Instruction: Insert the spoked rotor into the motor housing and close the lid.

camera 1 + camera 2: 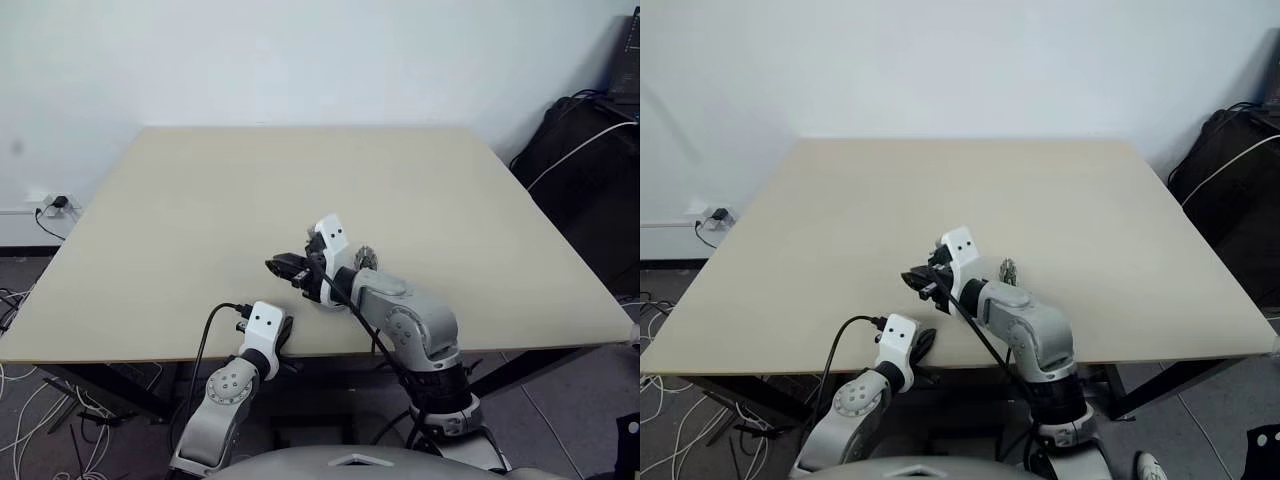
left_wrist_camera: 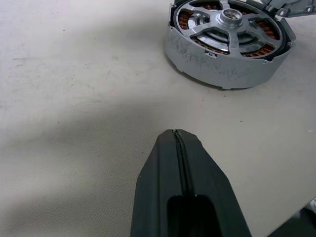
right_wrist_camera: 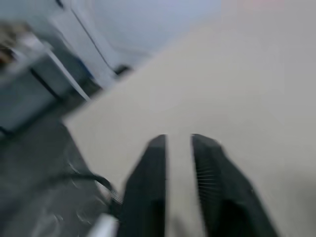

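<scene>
2 head eyes look down over the table (image 1: 200, 200) – the same scene; wrist cameras sit close above it.

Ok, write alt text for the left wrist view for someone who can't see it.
A round silvery motor housing sits on a beige table with the spoked rotor seated inside it, copper windings showing between the spokes. In the foreground, the left gripper has its two black fingers pressed shut, empty, apart from the housing.
</scene>
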